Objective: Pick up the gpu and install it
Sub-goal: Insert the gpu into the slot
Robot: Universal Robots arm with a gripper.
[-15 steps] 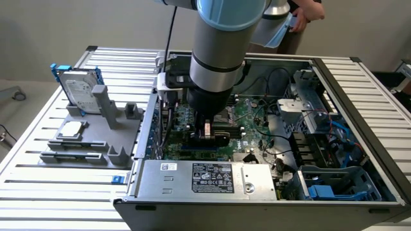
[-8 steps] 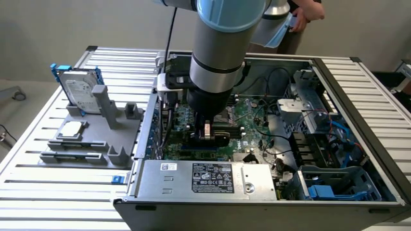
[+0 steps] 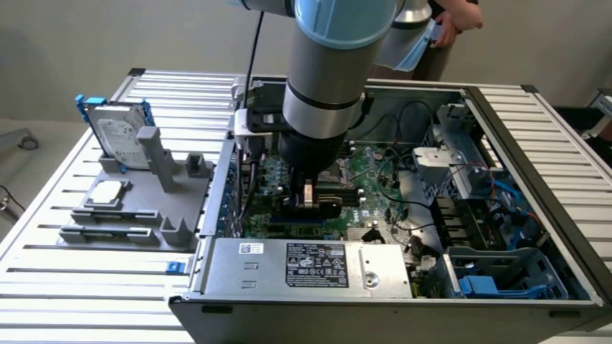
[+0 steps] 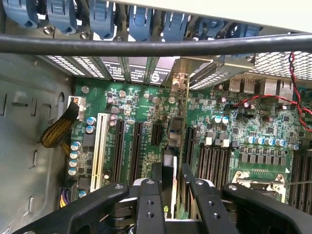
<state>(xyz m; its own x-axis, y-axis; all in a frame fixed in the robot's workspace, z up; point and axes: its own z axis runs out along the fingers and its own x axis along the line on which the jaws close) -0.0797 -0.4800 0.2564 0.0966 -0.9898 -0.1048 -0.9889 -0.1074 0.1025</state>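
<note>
Pickup done: gripper (image 3: 310,201) clamped on gpu (image 4: 169,165), held edge-on inside PC case (image 3: 383,320), low over motherboard (image 4: 146,102) slots (1 black slot beneath). Seating unconfirmed, install unfinished.

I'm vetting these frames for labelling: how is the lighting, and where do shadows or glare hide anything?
Exterior view: soft, even light, no harsh glare; the grey robot arm shades the green motherboard beneath it. Wrist view: board evenly lit, a thick black cable crosses it, and the black gripper holding the thin black-shrouded gpu card covers part of it.
</note>
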